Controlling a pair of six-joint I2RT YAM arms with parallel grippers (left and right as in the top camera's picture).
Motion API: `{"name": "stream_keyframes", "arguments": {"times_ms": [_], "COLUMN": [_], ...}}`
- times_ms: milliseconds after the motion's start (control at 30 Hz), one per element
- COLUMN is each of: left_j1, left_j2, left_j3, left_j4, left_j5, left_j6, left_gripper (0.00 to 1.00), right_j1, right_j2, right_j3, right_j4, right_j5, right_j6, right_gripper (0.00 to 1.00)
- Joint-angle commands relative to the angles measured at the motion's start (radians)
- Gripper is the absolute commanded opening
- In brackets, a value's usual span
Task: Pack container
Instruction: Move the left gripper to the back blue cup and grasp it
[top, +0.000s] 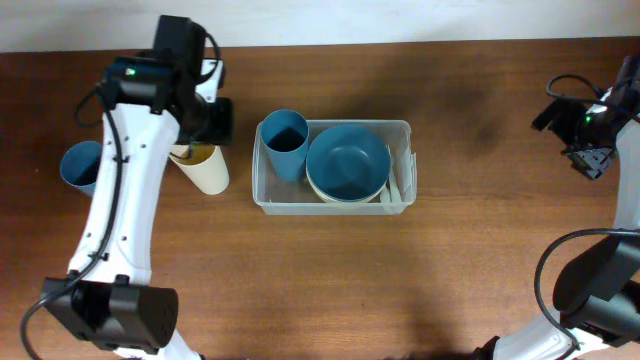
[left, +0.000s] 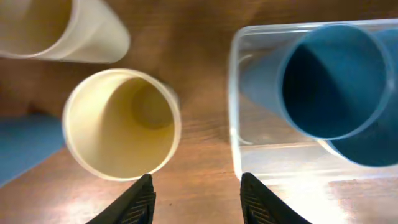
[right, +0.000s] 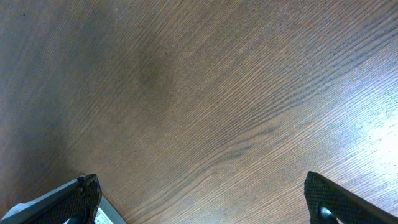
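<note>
Container (top: 330, 206), clear plastic w/ rounded corners, sits mid-table, holding tapered blue cup (top: 284, 143) & round blue bowl (top: 347, 160). My left gripper (left: 196, 180) hangs just left of it, jaws parted, empty, over smooth cream cup (left: 121, 124). Right gripper (right: 199, 183), far right: jaws wide, over grained wood table (right: 205, 93).

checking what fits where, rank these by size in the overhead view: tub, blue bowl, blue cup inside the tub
1. tub, clearly largest
2. blue bowl
3. blue cup, smallest, even though it stands tall
</note>
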Motion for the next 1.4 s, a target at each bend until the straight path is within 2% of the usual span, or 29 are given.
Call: {"name": "stream_keyframes", "arguments": {"times_ms": [0,133,233,500,633,1367], "left_j1": [0.034,0.088,0.152,0.351,0.407,0.424], "left_j2": [-0.011,-0.012,-0.011,-0.012,-0.011,-0.008], "left_j3": [0.014,0.014,0.014,0.011,-0.008,-0.327], "left_j4": [-0.01,-0.033,-0.074,-0.101,-0.075,0.298], "left_j5": [-0.045,-0.164,-0.168,-0.132,-0.123,-0.16], "left_j6": [-0.026,-0.144,-0.187,-0.226,-0.225,-0.207], "left_gripper": [0.46,0.47,0.47,0.46,0.48,0.5], "right_j1": [-0.005,-0.005,-0.005,-0.005,-0.005,-0.005], "right_j2": [0.002,0.002,0.002,0.002,0.002,0.002], "right_j3": [0.003,0.003,0.003,0.003,0.003,0.003], "right_j4": [0.0,0.0,0.0,0.0,0.0,0.0], "right_j5": [0.01,0.009,0.009,0.009,0.009,0.009], "right_j6": [0.001,0.001,0.001,0.001,0.001,0.001], "right_gripper": [0.99,0.99,0.99,0.99,0.99,0.99]}}
